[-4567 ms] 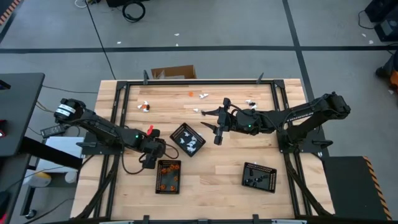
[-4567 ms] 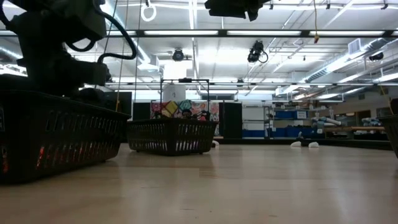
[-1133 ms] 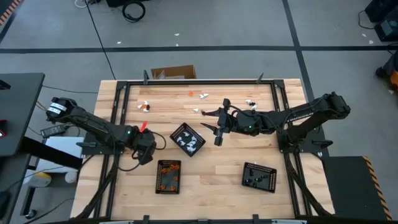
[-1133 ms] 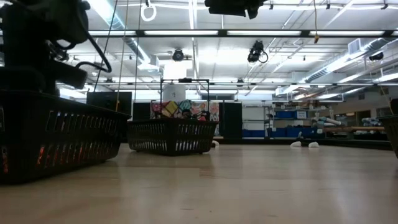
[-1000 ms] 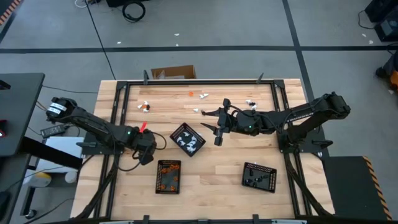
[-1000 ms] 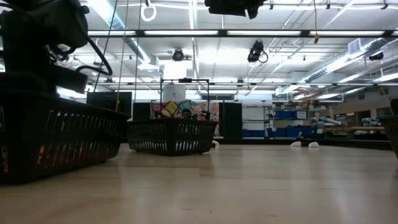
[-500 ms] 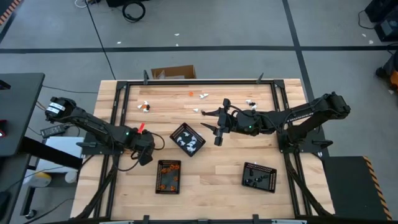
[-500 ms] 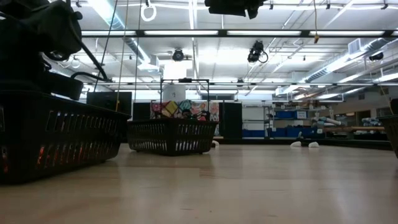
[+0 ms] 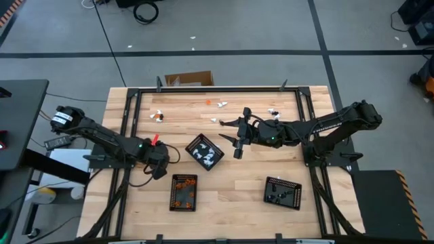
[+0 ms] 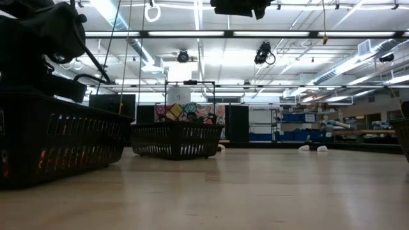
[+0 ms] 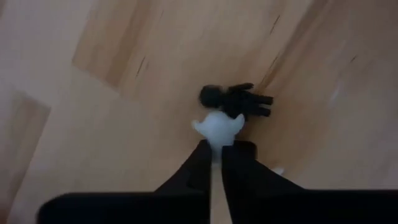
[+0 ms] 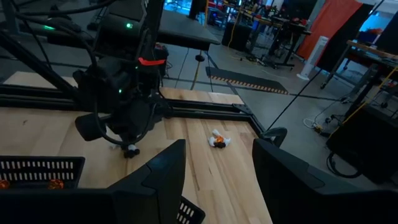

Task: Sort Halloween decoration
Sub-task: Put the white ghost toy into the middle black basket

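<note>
the left tool [image 11: 216, 163] is shut on a white ghost piece [image 11: 216, 129] touching a black figure [image 11: 237, 101], low over the table [image 9: 237, 183] at nine o'clock. the right tool [image 9: 236, 137] gapes empty near centre. three trays show; loose pieces at twelve o'clock blur beyond counting.

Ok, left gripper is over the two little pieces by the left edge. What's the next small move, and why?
Probably lift the left gripper straight up a little: its fingers look pinched on the white piece, which touches the black piece on the table, so a lift should separate them.
</note>
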Available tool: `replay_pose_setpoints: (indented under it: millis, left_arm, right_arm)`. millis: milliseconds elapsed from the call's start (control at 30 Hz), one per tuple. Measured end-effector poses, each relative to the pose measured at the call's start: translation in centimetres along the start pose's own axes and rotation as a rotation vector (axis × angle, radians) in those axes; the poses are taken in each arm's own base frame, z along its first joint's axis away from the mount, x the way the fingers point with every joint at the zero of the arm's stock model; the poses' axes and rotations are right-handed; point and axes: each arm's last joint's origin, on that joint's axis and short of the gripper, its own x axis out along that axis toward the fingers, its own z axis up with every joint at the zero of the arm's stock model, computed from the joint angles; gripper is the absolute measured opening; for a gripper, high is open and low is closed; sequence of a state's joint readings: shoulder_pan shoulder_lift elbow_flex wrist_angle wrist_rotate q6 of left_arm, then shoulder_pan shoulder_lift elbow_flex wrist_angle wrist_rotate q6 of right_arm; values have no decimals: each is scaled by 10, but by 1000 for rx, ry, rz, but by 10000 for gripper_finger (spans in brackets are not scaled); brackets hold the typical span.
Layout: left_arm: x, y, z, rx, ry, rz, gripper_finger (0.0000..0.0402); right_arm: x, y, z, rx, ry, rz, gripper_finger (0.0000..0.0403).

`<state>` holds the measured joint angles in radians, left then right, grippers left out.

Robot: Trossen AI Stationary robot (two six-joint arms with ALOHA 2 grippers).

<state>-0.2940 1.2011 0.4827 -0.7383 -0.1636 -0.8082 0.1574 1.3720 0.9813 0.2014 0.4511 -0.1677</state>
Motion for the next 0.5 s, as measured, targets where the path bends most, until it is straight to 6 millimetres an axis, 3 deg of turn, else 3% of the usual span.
replay_pose_setpoints:
  millis: [200,500]
  left_arm:
    - [-11,-6,9,47,-30,-18,5]
    - [-20,-7,17,54,-64,-7,1]
  right_arm:
    - [0,0,0,0,0,0,191]
    - [0,0,0,0,0,0,191]
